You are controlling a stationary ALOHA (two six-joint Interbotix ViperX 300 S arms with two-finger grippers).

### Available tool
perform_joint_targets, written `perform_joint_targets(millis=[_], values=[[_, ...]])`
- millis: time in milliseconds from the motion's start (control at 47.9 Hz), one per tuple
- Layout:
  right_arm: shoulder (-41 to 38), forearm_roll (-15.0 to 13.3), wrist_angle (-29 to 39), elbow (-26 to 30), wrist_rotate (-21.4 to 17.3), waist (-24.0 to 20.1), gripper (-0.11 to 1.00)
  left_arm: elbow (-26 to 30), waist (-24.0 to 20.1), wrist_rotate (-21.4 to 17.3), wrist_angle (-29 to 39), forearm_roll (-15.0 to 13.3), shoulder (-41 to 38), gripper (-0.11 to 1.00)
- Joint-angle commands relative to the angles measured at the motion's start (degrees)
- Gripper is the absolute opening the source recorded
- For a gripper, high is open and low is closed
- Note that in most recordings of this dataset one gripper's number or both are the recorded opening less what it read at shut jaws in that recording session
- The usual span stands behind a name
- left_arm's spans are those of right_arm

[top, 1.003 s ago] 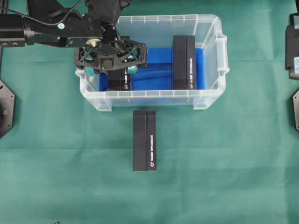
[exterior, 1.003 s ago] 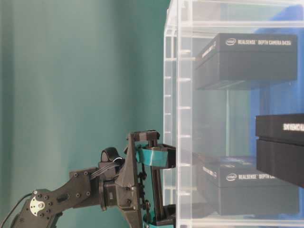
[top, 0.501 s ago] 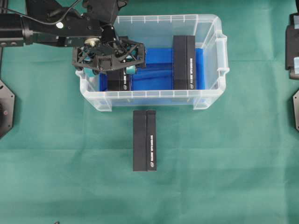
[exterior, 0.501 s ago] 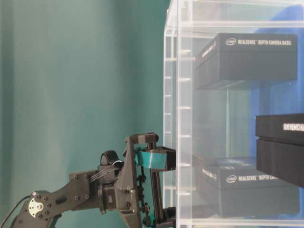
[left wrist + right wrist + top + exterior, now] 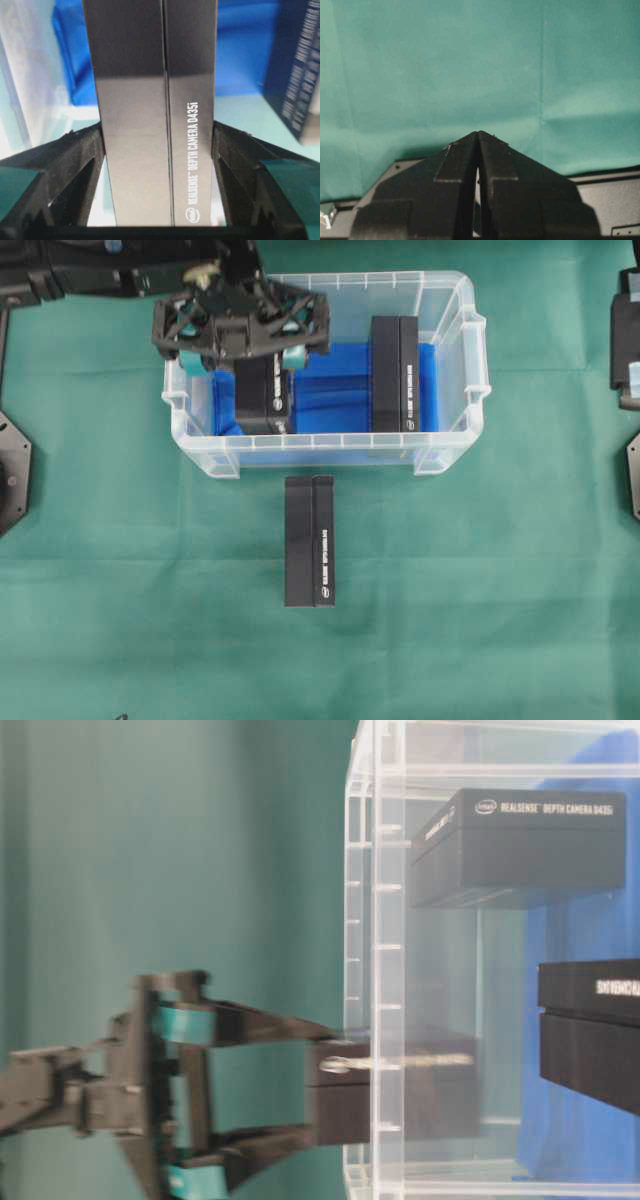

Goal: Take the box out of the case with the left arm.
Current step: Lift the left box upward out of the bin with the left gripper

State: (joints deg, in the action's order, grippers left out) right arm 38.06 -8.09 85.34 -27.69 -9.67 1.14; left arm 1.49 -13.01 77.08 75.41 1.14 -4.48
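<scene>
The clear case (image 5: 470,340) with its blue lining stands on the green cloth. My left gripper (image 5: 250,365) is over the case's left end, shut on a black RealSense box (image 5: 263,400). In the left wrist view the box (image 5: 155,125) fills the space between both black fingers (image 5: 75,165), which press its two sides. In the table-level view the held box (image 5: 345,1095) sticks partly past the case's rim, the gripper (image 5: 320,1085) clamped on its end. My right gripper (image 5: 478,134) is shut on nothing, over bare cloth.
A second black box (image 5: 395,375) stands in the case's right half. A third black box (image 5: 309,540) lies on the cloth just in front of the case. The right arm's base (image 5: 633,446) sits at the right edge.
My left gripper has risen with the black box in it, lifting it off the case floor and partly past the rim. The other boxes and the right arm have not moved.
</scene>
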Motion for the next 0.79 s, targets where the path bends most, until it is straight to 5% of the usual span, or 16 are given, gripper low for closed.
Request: perform_joint_targets(millis=[0, 481, 773], values=[[0.09, -0.18, -0.70, 0.62, -0.09, 0.09, 0.01, 4.75, -0.18, -0.09, 3.08, 0.09, 3.08, 0.61], [0.00, -0.09, -0.97, 0.62, -0.09, 0.09, 0.01, 18.90, -0.35, -0.18, 17.40, 0.09, 3.60, 0.61], [0.00, -0.18, -0.88, 0.62, -0.09, 0.09, 0.01, 20.57, -0.35, -0.18, 18.98, 0.18, 3.08, 0.61]])
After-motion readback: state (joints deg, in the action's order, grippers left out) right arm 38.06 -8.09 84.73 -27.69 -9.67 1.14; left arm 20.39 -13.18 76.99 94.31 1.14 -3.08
